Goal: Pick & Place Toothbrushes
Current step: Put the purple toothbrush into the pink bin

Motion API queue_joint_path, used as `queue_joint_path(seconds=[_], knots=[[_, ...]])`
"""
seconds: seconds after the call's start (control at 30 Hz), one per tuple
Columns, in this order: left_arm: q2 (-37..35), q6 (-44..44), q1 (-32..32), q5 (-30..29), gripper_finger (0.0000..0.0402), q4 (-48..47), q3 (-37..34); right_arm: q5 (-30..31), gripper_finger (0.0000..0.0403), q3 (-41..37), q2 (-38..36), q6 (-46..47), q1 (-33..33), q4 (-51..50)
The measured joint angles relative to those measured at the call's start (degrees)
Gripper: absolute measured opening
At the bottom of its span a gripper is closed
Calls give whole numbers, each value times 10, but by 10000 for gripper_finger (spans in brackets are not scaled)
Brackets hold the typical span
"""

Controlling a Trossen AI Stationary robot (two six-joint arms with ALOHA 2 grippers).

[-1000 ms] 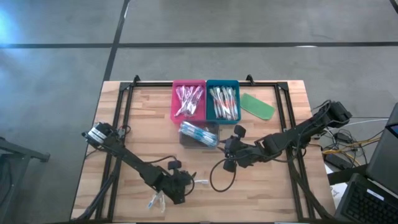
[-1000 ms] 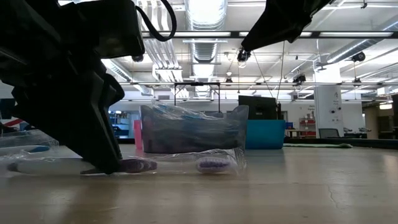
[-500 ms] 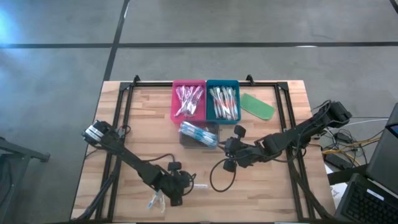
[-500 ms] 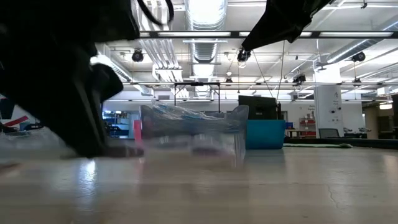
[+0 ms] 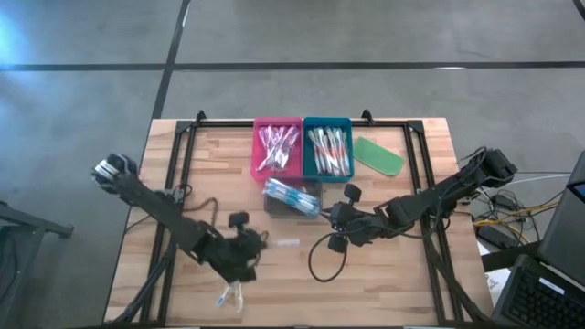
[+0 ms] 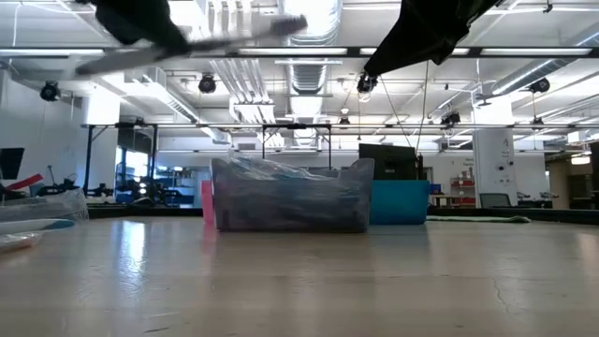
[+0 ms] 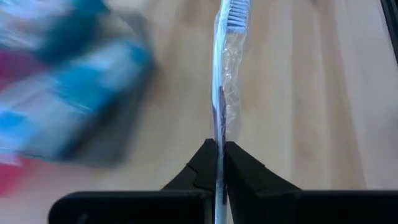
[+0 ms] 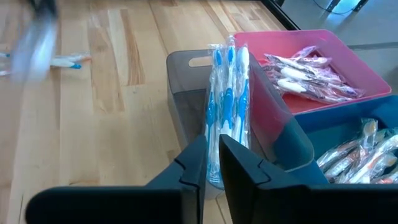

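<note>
Left hand (image 7: 216,163) now raised off the wooden tabletop (image 5: 402,274), clamped on one slim plastic-wrapped toothbrush (image 7: 221,74); pick done, placing next. Right hand (image 8: 212,163) nearly together, empty, beside grey tray (image 8: 186,93).

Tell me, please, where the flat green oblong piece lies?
In the high view, the flat green oblong piece lies on the wooden table's far right, beside the teal tray.

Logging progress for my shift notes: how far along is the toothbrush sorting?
Done: pink tray, teal tray and grey bin hold brushes. In hand: left gripper grips one wrapped toothbrush. Left: loose brushes at the table's front.
</note>
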Motion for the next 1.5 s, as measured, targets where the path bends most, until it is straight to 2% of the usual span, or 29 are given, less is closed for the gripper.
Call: queue_joint_path(seconds=[0.27,0.5,0.67,0.87,0.97,1.03,1.17,1.5], knots=[[-118,59,41,-149,17,-5,0,1,55,-1,0,0,0,1],[-180,109,163,-162,19,-5,6,2,72,-1,0,1,0,1],[-182,121,283,-93,19,-1,48,2,83,-1,0,1,0,1],[-140,129,419,-10,20,3,120,2,94,-1,0,1,0,1],[-116,104,470,17,20,5,139,2,99,-1,0,1,0,1],[-101,86,504,56,20,8,143,2,101,-1,0,1,0,0],[-68,23,555,125,20,16,143,2,105,-3,0,0,0,1],[36,-42,624,196,19,-9,142,2,113,-11,0,0,0,1]])
